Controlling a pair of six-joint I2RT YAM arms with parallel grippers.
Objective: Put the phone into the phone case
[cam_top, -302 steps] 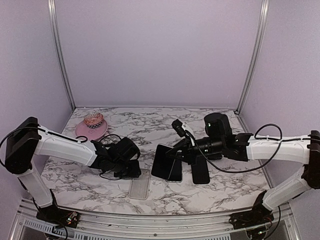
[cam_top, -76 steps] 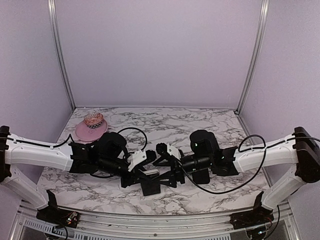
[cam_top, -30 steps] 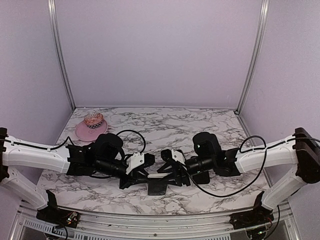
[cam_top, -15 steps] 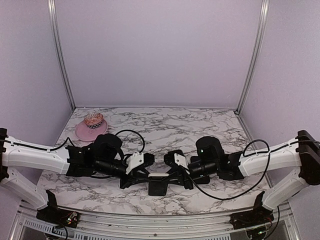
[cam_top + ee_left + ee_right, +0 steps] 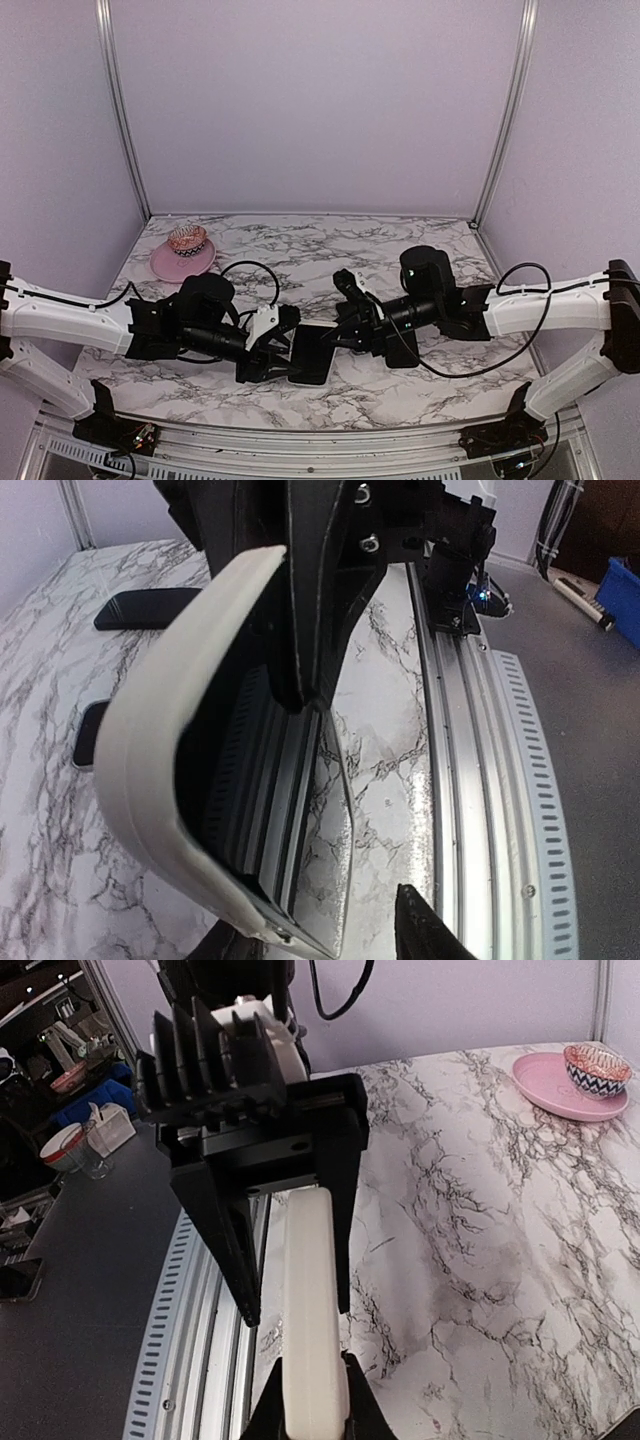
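The dark phone (image 5: pixel 312 358) sits in the pale translucent phone case (image 5: pixel 315 1300), held off the table between the two arms. I cannot tell whether it is fully seated. My right gripper (image 5: pixel 345 328) is shut on the case's end; in the right wrist view the case's edge is pinched between its fingertips (image 5: pixel 272 1412). My left gripper (image 5: pixel 274 360) is open. In the left wrist view the case rim (image 5: pixel 150 730) and the phone's glassy face (image 5: pixel 330 820) lie between its spread fingers (image 5: pixel 420 932), with a gap on the right side.
A second dark phone (image 5: pixel 402 346) lies flat on the marble under the right arm, also seen in the left wrist view (image 5: pixel 150 608). A pink plate (image 5: pixel 170 263) with a patterned bowl (image 5: pixel 187 238) stands at the back left. The table's metal rail (image 5: pixel 500 780) runs close by.
My left gripper has risen and moved slightly right. My right gripper closed on the case and has turned it flatter.
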